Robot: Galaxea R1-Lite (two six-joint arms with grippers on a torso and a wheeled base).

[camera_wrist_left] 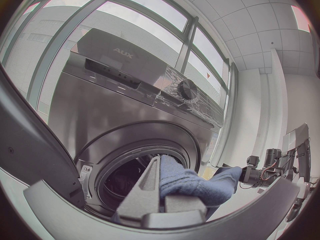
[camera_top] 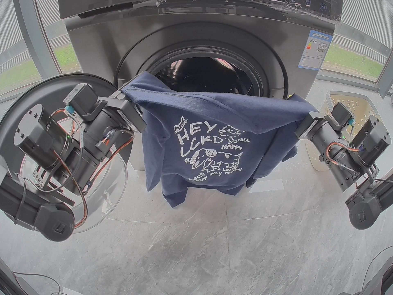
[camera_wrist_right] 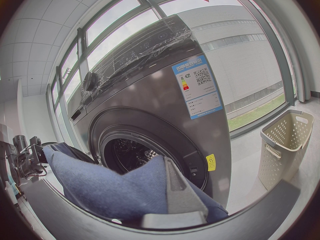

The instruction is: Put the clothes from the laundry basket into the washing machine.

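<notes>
The navy shirt [camera_top: 208, 144] hangs across the lower part of the drum opening [camera_top: 204, 72], and what lies in the dark drum cannot be made out. Its cloth covers the tips of the left gripper [camera_top: 130, 94] and the right gripper [camera_top: 303, 124]. The right arm hides much of the laundry basket [camera_top: 360, 103], and only part of its inside is in sight. The head view's upper edge cuts off the top of the washing machine [camera_top: 123, 41].

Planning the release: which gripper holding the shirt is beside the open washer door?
The left gripper; the right gripper holds the shirt by the laundry basket.
</notes>
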